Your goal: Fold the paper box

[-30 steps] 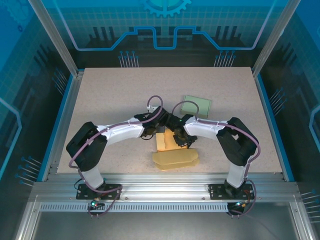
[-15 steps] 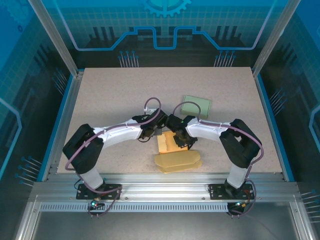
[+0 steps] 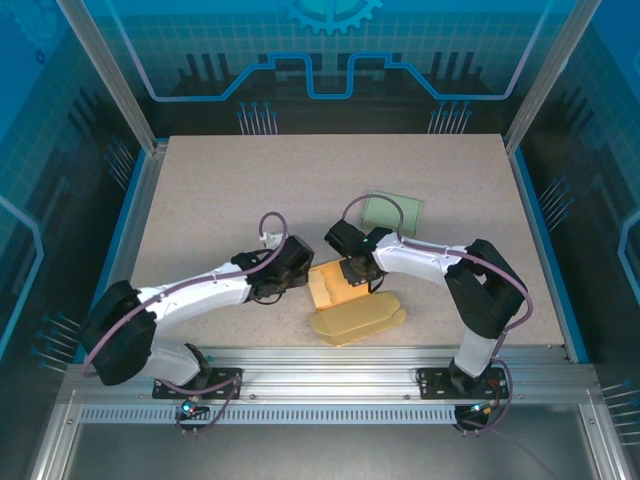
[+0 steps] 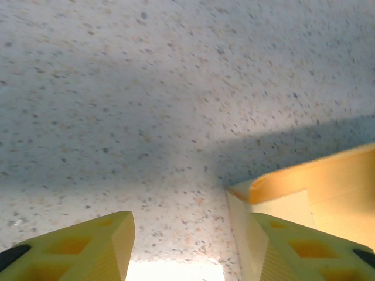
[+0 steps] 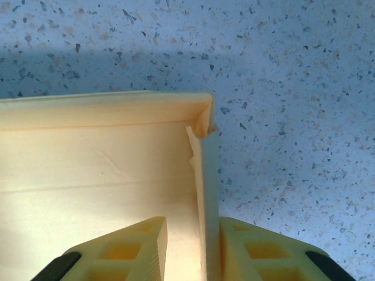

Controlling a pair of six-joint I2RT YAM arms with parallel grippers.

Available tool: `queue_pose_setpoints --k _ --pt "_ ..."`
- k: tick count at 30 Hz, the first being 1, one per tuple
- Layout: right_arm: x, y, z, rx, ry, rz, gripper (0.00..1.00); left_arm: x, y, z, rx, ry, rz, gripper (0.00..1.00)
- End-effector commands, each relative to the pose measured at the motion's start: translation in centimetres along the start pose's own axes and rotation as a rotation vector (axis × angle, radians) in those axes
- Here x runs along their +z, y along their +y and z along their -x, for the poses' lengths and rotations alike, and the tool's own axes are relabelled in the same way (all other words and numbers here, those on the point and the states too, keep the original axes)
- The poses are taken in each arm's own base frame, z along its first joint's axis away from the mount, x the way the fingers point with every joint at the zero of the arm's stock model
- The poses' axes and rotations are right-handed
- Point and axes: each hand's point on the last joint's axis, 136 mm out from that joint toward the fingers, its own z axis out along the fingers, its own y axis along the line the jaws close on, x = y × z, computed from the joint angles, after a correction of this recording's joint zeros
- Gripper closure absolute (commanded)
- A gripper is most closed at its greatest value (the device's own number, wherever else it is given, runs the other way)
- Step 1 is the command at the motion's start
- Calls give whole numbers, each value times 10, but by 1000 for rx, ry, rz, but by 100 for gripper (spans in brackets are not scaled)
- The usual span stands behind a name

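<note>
Speckled beige laminate covers the tabletop (image 3: pixel 200 200), and everything on it is best placed from the paper box (image 3: pixel 335 285), which lies towards the near edge, a little right of the middle. This box is tan-yellow card, partly formed: low walls stand around a flat floor, and a broad rounded flap (image 3: pixel 358 320) lies flat on the near side of it, joined to it. The left arm (image 3: pixel 190 300) stretches low across the tabletop from the left of the box, and the right arm (image 3: pixel 440 262) bends in from the right of it. A pale green closed flat box (image 3: pixel 393 210) lies beyond the box on its far right side, well apart from it. The left gripper (image 3: pixel 298 270) sits just beside the box's left wall; in the left wrist view the left gripper (image 4: pixel 190 234) stands wide, holding nothing, with bare tabletop between its yellow fingers (image 4: pixel 88 246) and a box corner (image 4: pixel 252 190) just beside the right-hand one. The right gripper (image 3: pixel 352 272) is over the box's far part; in the right wrist view the right gripper (image 5: pixel 193 234) is narrow and stands astride an upright side wall (image 5: pixel 205 175) of the box, one finger inside over the floor, the other outside against the wall's outer face, close to the corner (image 5: pixel 204 114) where that wall meets the far wall.
</note>
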Motion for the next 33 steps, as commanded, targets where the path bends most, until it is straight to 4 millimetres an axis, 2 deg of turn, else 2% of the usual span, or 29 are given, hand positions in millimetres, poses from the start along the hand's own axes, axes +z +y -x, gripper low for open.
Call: queue_pose_setpoints --k 1,6,13,15,19,26,33 --pt "-18 3 7 11 -38 27 68 -14 10 14 -72 -39 -21 45" --pt "-30 7 12 3 -59 62 51 -24 5 16 -77 -30 -70 45" --pt "-50 5 22 -11 -97 75 32 -23 -6 -8 -103 75 -136 45" --pt "-59 -1 25 3 -116 67 25 -23 -11 -16 -79 95 -132 44" --pt "-74 -26 27 63 -158 30 0 -20 -25 -35 -34 146 -103 43" --pt "-94 -62 22 156 -220 34 0 0 -41 -46 -1 175 -55 43" --pt "-99 -66 13 170 -249 61 0 23 -46 -53 44 219 20 44"
